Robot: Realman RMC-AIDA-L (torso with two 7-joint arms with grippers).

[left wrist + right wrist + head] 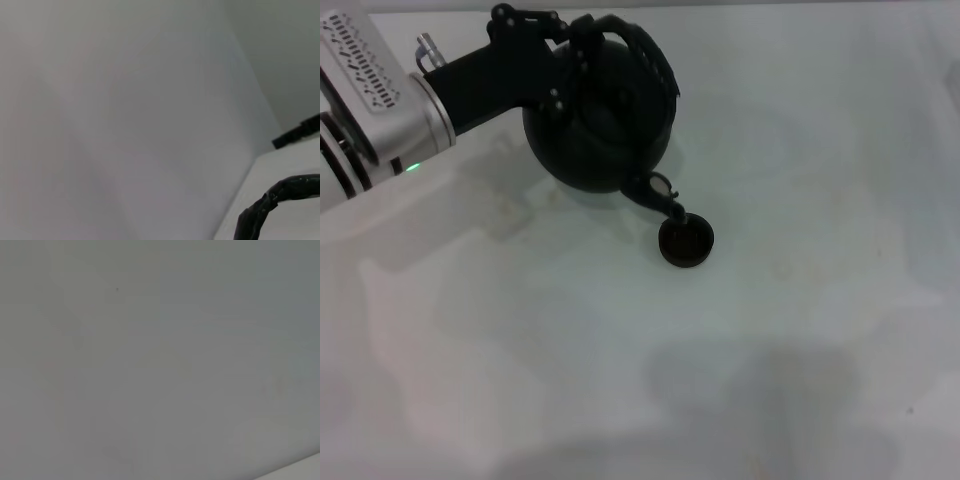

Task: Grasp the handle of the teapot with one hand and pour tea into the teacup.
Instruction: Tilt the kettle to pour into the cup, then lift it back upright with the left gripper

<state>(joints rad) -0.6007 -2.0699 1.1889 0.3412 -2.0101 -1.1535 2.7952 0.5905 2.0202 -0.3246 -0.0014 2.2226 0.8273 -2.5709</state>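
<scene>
Your left gripper (582, 48) is clenched on the handle (645, 55), the thick, wrapped-looking black arch over the teapot (595, 125). From that grip the round matte-black pot hangs tilted, its stubby spout (660, 195) pointing down and toward you, its tip just above the rim of the teacup (686, 241). The pot's spout-to-back axis runs from the grip straight at the cup. That tiny dark cup sits on the white table (800, 330). Your right gripper is out of view.
</scene>
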